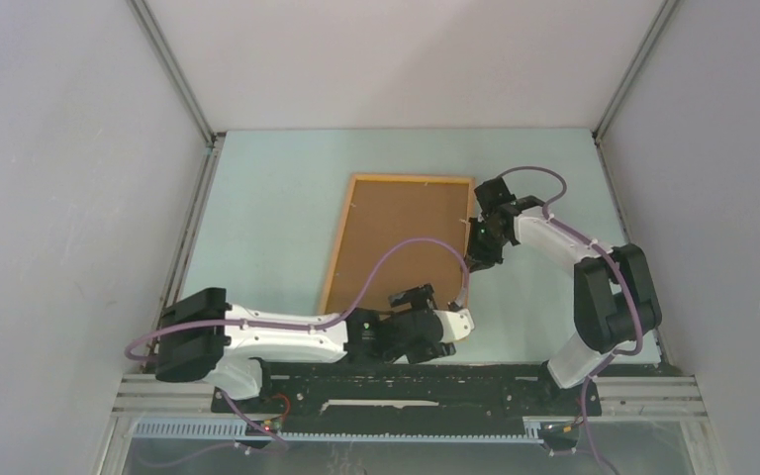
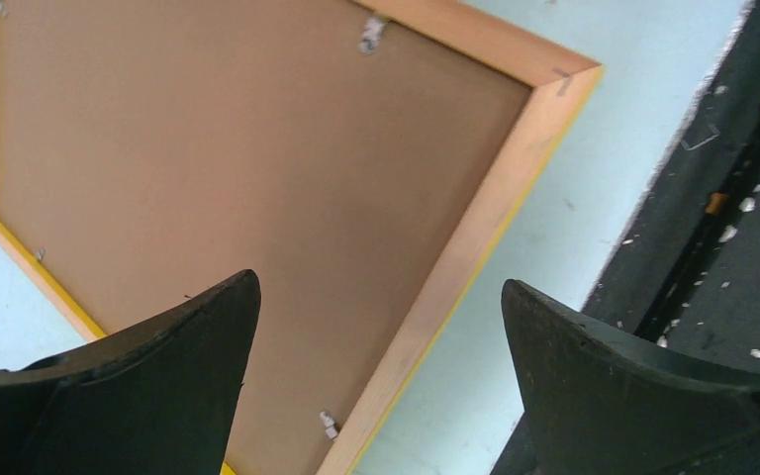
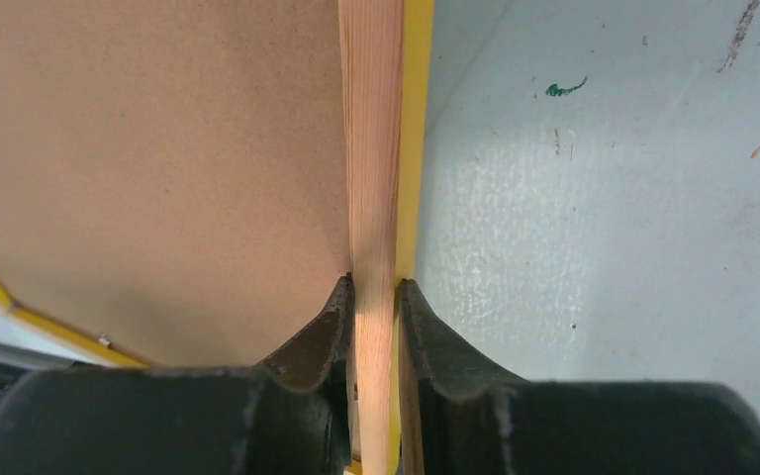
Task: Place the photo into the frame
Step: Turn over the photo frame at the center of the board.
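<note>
The frame [image 1: 349, 237] lies face down on the pale table, its yellow-orange wooden rim around a brown backing board [image 1: 401, 237]. My right gripper [image 1: 477, 259] is shut on the frame's right rim [image 3: 374, 178]; the fingers [image 3: 322, 332] pinch the wood from both sides. My left gripper [image 1: 443, 322] is open and empty, hovering over the frame's near right corner; its fingers [image 2: 198, 336] straddle the rim [image 2: 475, 228] without touching. Small metal tabs [image 2: 370, 35] hold the board in. The photo is not in view.
A black base rail [image 1: 406, 381] runs along the table's near edge and shows in the left wrist view [image 2: 712, 198]. Grey enclosure walls [image 1: 69, 198] stand left, right and behind. Purple cables [image 1: 396, 262] loop over the frame.
</note>
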